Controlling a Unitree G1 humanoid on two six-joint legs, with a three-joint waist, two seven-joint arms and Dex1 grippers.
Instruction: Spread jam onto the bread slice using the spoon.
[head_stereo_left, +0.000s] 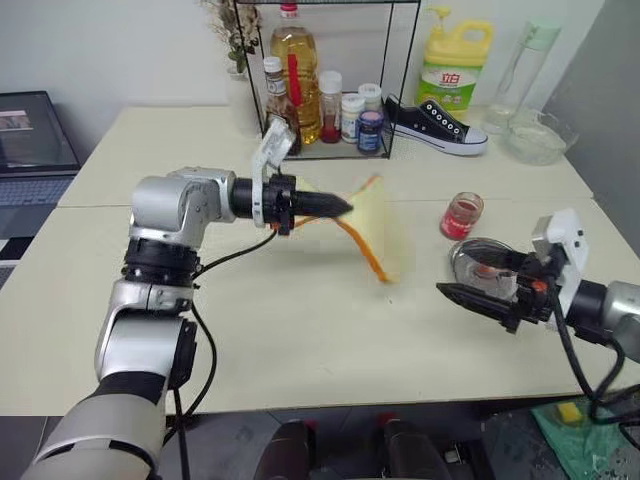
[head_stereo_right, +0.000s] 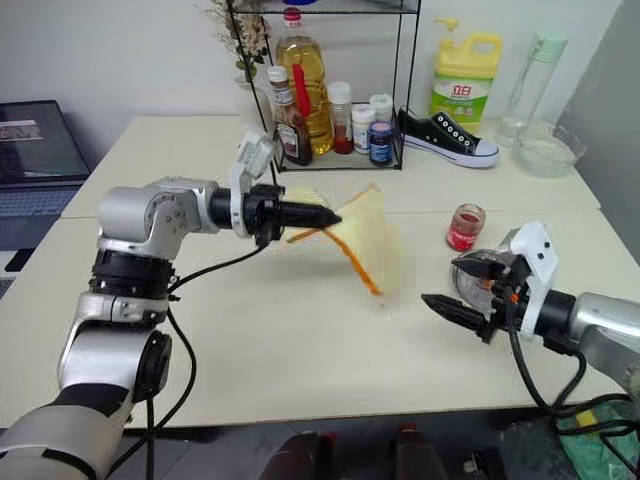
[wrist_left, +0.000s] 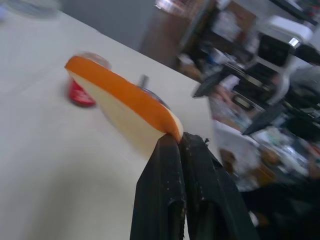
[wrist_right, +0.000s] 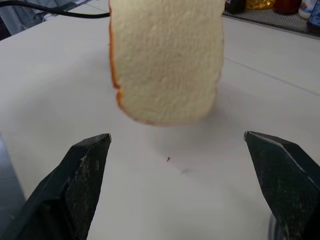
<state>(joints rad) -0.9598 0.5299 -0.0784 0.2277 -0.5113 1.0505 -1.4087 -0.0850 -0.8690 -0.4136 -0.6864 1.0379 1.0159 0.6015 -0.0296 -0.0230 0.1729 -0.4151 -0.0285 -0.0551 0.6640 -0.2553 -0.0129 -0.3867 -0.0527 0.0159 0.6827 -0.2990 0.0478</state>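
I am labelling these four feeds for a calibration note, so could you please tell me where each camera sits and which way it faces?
Left eye view: on the head, facing forward and down over the table; both arms show, the left gripper holding the bread slice.
Right eye view: the head camera's other eye, same scene; the right gripper is open.
Left wrist view: along the shut fingers toward the jam jar.
Right wrist view: between its open fingers at the slice.
Shared: all four show the slice.

A black sneaker lies between the wire rack and yellow detergent bottle.
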